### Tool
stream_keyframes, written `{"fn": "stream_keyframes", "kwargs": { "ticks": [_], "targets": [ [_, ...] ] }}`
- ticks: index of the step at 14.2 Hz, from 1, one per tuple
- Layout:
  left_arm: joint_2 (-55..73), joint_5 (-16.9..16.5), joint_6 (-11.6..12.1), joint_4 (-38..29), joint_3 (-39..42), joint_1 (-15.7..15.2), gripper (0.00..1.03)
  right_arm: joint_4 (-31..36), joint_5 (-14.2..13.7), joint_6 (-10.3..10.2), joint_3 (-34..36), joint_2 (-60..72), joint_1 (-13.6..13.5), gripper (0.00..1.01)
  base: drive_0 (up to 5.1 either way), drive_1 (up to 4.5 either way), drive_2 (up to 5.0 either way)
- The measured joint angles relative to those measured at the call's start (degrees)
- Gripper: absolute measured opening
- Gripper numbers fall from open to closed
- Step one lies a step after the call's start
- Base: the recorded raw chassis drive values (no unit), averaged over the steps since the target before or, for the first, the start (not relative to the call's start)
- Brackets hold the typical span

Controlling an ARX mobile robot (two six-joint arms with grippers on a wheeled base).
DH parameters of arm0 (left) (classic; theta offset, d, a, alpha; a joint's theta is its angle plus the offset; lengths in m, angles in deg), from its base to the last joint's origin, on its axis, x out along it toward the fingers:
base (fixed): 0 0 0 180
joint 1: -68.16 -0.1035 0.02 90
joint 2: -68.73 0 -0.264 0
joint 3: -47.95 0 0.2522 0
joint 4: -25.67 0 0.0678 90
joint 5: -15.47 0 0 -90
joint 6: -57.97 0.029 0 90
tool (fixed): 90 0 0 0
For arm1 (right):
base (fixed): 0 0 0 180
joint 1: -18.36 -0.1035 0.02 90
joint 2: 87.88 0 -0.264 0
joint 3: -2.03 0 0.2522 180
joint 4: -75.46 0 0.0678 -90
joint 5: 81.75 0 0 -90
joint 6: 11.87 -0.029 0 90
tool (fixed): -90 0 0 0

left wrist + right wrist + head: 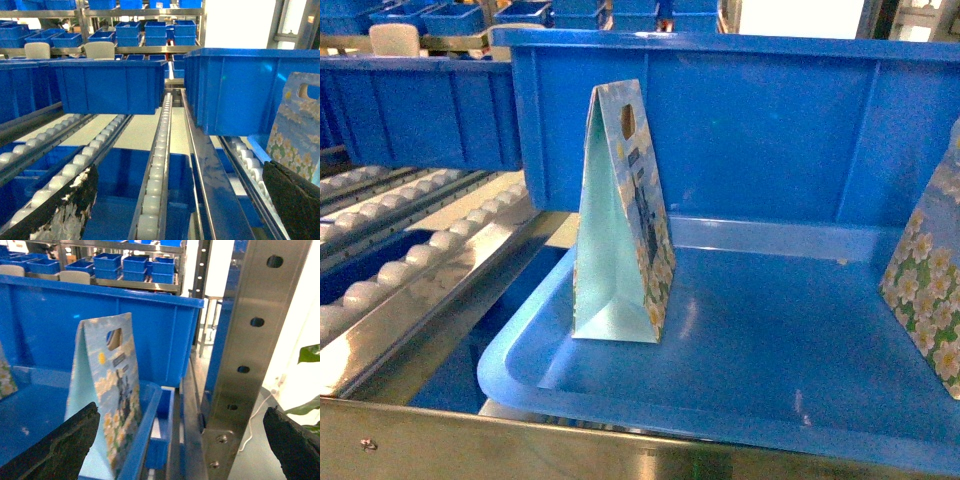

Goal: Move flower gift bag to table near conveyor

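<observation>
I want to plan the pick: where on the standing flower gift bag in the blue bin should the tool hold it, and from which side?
Probably grip the narrow top edge of the flower gift bag, near its handle cutout, coming from above. It stands upright in the blue bin and tapers to a thin, flat top, while its base spreads wide. The bin wall behind it blocks the far side.

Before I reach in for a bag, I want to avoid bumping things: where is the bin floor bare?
Bare floor lies between the left bag and the right bag, up to the bin's front rim. It's crowded only at the right edge.
</observation>
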Motion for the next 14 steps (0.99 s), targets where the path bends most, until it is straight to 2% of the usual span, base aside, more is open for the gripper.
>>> {"fn": "stream_keyframes", "kwargs": {
  "ticks": [1, 3, 5, 7, 8, 9, 12, 14],
  "targets": [
    [6.27, 1.68, 0.17, -6.75, -0.02, 1.11, 0.98, 7.67, 0.42, 0.66, -0.13, 7.54, 1.27, 0.98, 0.0, 0.0, 0.0],
    [19.93, 0.98, 0.33, -19.58, -1.36, 2.58, 0.98, 18.86, 2.16, 1.07, -2.32, 20.81, 1.49, 0.98, 0.0, 0.0, 0.0],
    [32.0, -0.96, 0.28, -29.09, -6.84, 2.84, 0.98, 23.54, 2.69, 1.07, -5.57, 28.28, 1.16, 0.98, 0.0, 0.0, 0.0],
    [39.5, -1.38, 0.28, -32.09, -12.79, 4.57, 0.98, 22.12, 2.1, 1.05, -7.82, 30.32, -0.35, 0.98, 0.0, 0.0, 0.0],
    [40.76, -0.68, 0.33, -31.61, -14.56, 5.64, 0.98, 19.28, 1.4, 1.05, -9.4, 29.2, -1.4, 0.98, 0.0, 0.0, 0.0],
    [40.48, -0.09, 0.35, -31.41, -14.69, 6.08, 0.98, 15.61, 0.87, 1.07, -10.67, 27.17, -2.27, 0.98, 0.0, 0.0, 0.0],
    [40.44, 0.26, 0.35, -31.41, -14.69, 6.08, 0.98, 14.21, 0.79, 1.38, -11.26, 27.04, -2.86, 0.98, 0.0, 0.0, 0.0],
    [40.44, 0.26, 0.33, -31.41, -14.69, 6.08, 0.98, 14.23, -1.64, 1.97, -13.46, 28.09, -7.13, 0.98, 0.0, 0.0, 0.0]
  ]
}}
